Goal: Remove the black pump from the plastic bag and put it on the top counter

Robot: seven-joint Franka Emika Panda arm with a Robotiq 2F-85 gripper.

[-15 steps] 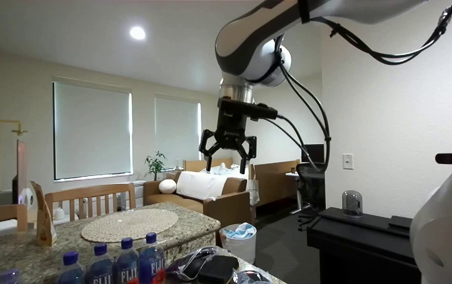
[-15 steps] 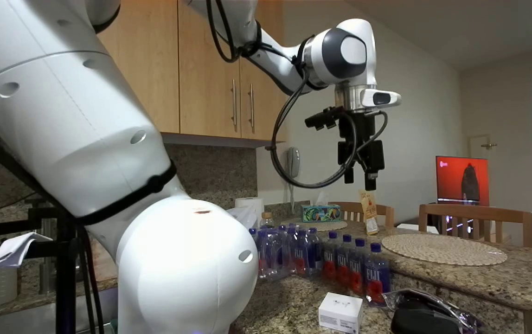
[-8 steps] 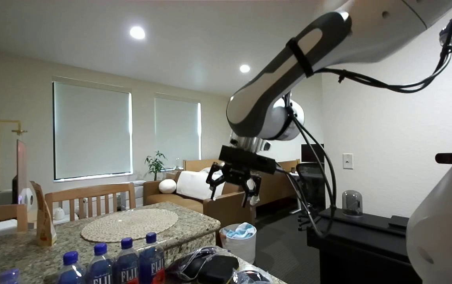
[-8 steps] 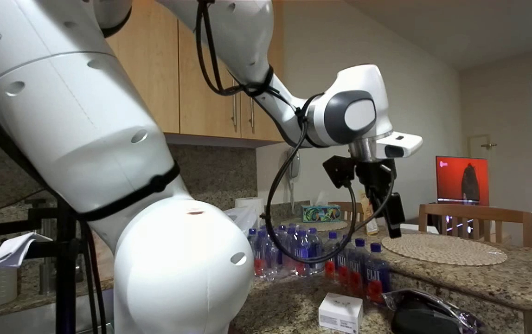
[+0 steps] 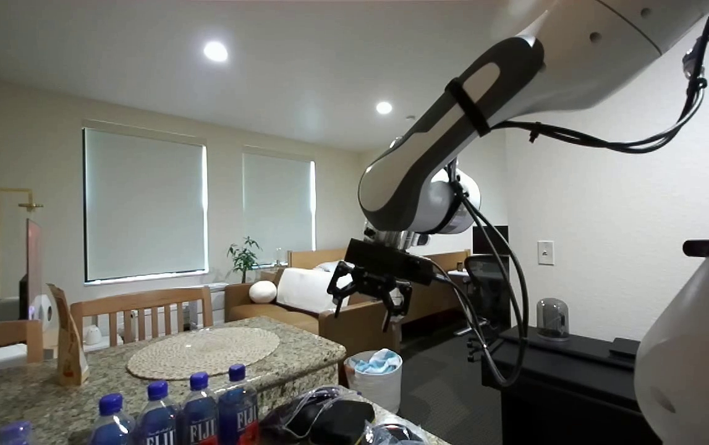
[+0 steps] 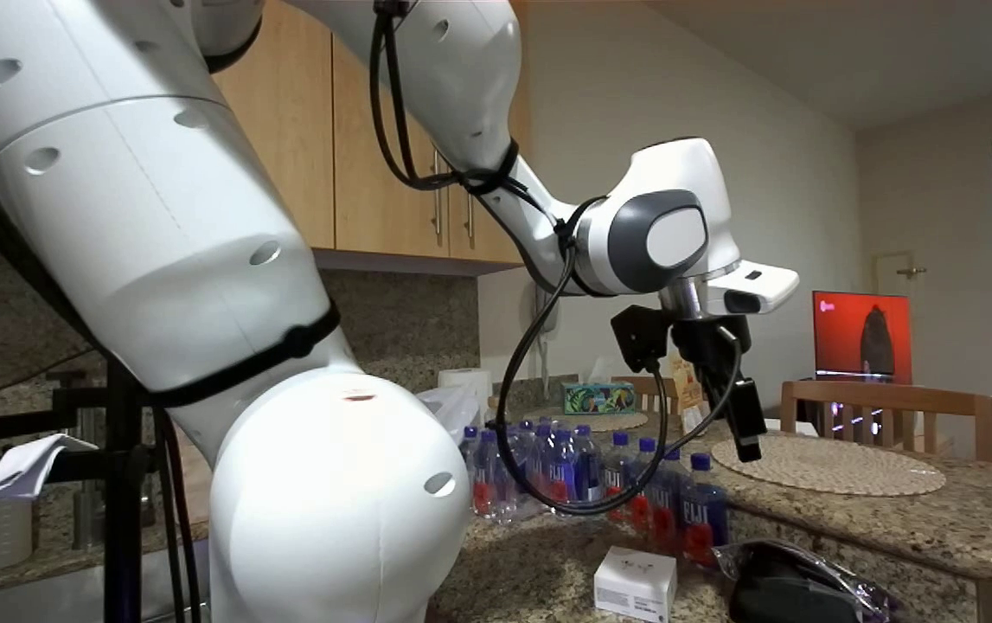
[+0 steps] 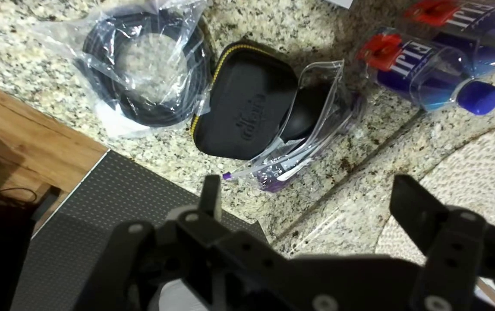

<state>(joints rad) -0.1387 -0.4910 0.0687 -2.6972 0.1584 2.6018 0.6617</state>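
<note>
With the end effector [image 7: 305, 189] hanging wide and empty, you seem at the approach step, so next descend and pinch the black pump [image 7: 306, 109] (presumably the dark shape) inside the clear slider bag [image 7: 310, 144] beside the zippered case [image 7: 246, 101].

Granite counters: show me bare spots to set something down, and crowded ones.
The raised speckled granite counter has bare patches between the oval beige woven placemat and the standing tan bag, and between the placemat and the counter's end. The lower granite counter is crowded where the clear plastic zip bag, black zippered case and blue-capped clear FIJI bottles bunch together.
</note>
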